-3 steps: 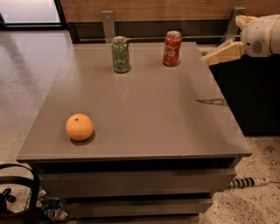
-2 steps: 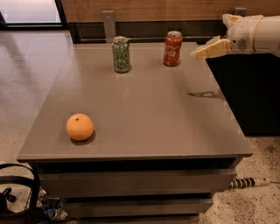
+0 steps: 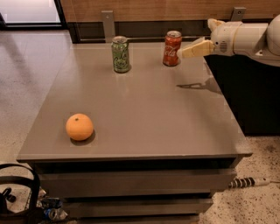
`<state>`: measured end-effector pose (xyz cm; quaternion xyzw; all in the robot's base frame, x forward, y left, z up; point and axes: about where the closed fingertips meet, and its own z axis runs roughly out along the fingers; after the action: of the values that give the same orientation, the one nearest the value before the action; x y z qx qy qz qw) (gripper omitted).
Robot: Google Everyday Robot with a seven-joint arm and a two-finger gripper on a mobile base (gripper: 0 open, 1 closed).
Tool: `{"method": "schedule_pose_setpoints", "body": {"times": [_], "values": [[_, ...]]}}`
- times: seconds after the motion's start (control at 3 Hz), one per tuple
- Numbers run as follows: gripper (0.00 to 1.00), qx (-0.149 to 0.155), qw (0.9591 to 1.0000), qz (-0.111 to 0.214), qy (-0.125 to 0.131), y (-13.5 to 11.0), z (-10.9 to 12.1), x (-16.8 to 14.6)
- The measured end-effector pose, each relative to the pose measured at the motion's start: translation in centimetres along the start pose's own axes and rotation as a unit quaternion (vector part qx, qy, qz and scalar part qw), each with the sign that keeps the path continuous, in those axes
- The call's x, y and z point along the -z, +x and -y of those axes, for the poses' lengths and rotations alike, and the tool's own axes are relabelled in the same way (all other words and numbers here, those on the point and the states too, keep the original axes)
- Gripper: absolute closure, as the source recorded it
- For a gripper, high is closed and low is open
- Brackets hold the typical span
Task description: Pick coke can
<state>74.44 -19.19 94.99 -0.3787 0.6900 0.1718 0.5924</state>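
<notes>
The red coke can [image 3: 172, 48] with white script stands upright at the far right of the grey table [image 3: 144, 113]. A green can [image 3: 120, 54] stands upright to its left. My gripper [image 3: 186, 51] reaches in from the right on a white arm [image 3: 245, 37]. Its pale fingers [image 3: 197, 48] point left, with the tip just right of the coke can at mid-height. It holds nothing that I can see.
An orange [image 3: 79, 127] lies on the front left of the table. A dark cabinet [image 3: 245, 92] stands right of the table under the arm. A wood wall [image 3: 144, 8] runs behind. Cables and a black loop [image 3: 17, 197] lie on the floor at lower left.
The gripper has moved left along the far edge of the table, from well right of the coke can to just beside it. The cans and the orange have not moved.
</notes>
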Motion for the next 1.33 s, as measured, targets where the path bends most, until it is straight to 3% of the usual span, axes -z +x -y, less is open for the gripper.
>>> {"method": "schedule_pose_setpoints", "body": {"times": [0.67,1.33], "values": [[0.0,-0.021,0.9995,0.015,-0.016,1.0,0.0,-4.3],[0.0,-0.044,0.9983,0.036,-0.008,3.3,1.6,-6.4]]}}
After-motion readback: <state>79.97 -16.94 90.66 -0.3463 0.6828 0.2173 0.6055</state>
